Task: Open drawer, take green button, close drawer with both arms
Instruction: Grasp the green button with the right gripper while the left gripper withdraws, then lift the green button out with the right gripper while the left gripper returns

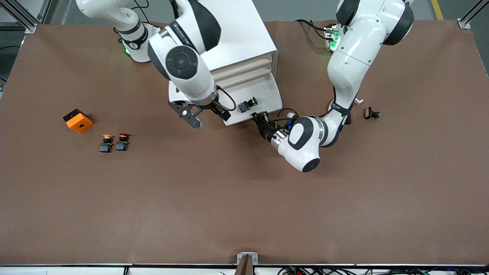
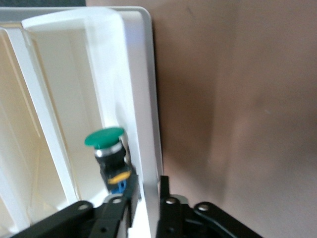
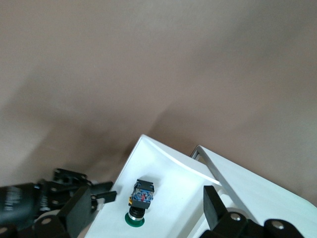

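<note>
Green-capped button [image 1: 247,105] lies on its side inside the pulled-out bottom drawer [image 1: 263,93] of a white cabinet [image 1: 244,42], its black-and-blue body pointing toward the right arm's end of the table. At the drawer's front wall sits the left gripper [image 1: 261,119], one finger [image 2: 124,206] inside the drawer just beside the button and the other outside, the wall between them; the jaws stand slightly parted around that wall, and whether they press on it cannot be told. Over the drawer's corner toward the right arm's end hangs the right gripper [image 1: 206,110], its fingers spread wide and holding nothing. On the brown table [image 1: 244,198], toward the right arm's end, lie a yellow-capped button [image 1: 106,143] and a red-capped button [image 1: 122,141] side by side, with an orange block [image 1: 78,120] near them. A small black part [image 1: 371,113] lies toward the left arm's end.
</note>
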Controlling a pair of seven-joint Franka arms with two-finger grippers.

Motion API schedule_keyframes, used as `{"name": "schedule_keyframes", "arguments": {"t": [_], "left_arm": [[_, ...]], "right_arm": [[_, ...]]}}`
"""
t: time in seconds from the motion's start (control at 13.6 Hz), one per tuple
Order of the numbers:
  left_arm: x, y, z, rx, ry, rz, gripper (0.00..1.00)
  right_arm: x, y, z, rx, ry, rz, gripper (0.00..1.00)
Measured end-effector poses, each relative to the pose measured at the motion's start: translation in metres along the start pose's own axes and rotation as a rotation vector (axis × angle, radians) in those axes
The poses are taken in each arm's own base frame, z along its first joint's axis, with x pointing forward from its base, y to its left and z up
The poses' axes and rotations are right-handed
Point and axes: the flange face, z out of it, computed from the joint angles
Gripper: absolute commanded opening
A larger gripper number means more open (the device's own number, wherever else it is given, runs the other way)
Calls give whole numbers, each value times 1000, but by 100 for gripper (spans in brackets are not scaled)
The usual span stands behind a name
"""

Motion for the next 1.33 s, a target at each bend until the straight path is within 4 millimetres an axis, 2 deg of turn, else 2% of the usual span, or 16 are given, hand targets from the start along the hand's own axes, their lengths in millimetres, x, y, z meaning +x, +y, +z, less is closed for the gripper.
{"name": "schedule_keyframes", "arguments": {"t": [0.37,0.66,0.88,1.03,1.33], "left_arm": [[-7,-3,-62,-93,-53,27,100],[-1,-15,-132,-230,-18,85,100],[17,-28,-188,-382,81,203,100],[30,-33,-208,-465,214,277,100],[43,-26,-228,-618,460,360,100]], "right_arm": [[-42,-23,44,-1,6,-12,100],[-64,-29,79,-23,-3,-6,100],[-79,-28,111,-14,-17,-5,100],[-84,-30,126,-26,-23,-3,100],[-81,-31,145,-48,-23,5,100]]}}
